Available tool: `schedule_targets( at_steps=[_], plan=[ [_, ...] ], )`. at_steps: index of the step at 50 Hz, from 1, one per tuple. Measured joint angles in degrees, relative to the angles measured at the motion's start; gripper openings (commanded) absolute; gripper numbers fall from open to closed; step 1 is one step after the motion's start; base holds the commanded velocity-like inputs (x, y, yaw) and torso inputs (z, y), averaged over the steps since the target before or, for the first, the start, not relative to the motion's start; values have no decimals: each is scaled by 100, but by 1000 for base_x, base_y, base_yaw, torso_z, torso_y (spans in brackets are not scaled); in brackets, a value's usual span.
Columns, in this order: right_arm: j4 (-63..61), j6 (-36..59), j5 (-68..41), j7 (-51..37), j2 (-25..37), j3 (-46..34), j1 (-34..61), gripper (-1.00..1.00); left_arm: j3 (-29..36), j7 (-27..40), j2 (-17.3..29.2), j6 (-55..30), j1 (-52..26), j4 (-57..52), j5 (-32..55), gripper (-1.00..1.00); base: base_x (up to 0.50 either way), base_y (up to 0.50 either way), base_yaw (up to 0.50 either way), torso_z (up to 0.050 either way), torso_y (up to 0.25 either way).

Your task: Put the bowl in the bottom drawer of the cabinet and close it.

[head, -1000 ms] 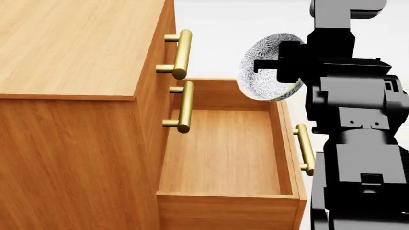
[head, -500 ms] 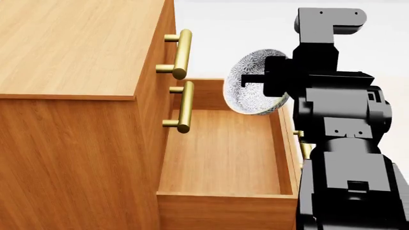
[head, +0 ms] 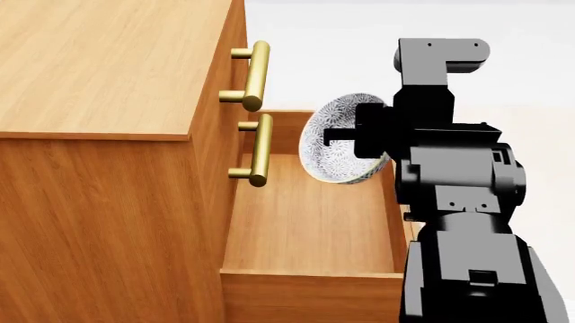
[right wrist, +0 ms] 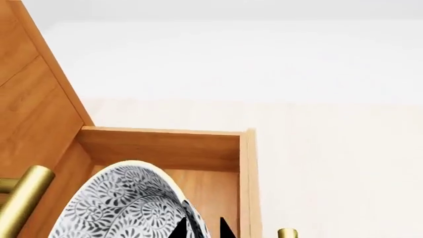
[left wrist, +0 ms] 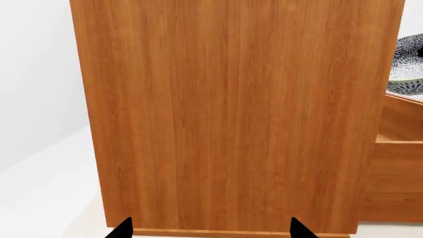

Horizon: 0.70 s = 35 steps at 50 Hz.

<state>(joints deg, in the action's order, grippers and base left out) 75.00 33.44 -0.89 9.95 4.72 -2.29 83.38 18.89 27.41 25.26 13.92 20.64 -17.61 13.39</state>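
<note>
Bowl (head: 337, 151), round, leafy-patterned, pinched in right claw (head: 346, 138) over wood-grain drawer (head: 310, 222).

The right arm (head: 458, 202) is all matte black and dark grey, built from stacked boxy housings with small screw dots and a little latch-like rectangle low on the casing. A grey L-shaped block (head: 440, 60) caps it. Black pointed pincer tips (left wrist: 126, 229) show in the left wrist view.

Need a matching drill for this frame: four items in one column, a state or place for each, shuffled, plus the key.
Items:
1. bowl
2. bottom drawer
3. left gripper
4. upper drawers' handles

States:
A. pulled open, nothing lying in it
B. brass bars on shut fronts
C. tilted, gripped by the right gripper
D. facing the cabinet side, holding nothing

Pairs: 1-C, 2-A, 3-D, 4-B
</note>
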Motion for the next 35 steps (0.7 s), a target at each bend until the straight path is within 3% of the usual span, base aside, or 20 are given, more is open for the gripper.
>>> schedule_targets(
  at_steps=[35],
  plan=[
    [0,208,23,353,-129,49,-194,-100,34,30,19,18,-30,26,18,100,0,0,0,0,1]
  ],
)
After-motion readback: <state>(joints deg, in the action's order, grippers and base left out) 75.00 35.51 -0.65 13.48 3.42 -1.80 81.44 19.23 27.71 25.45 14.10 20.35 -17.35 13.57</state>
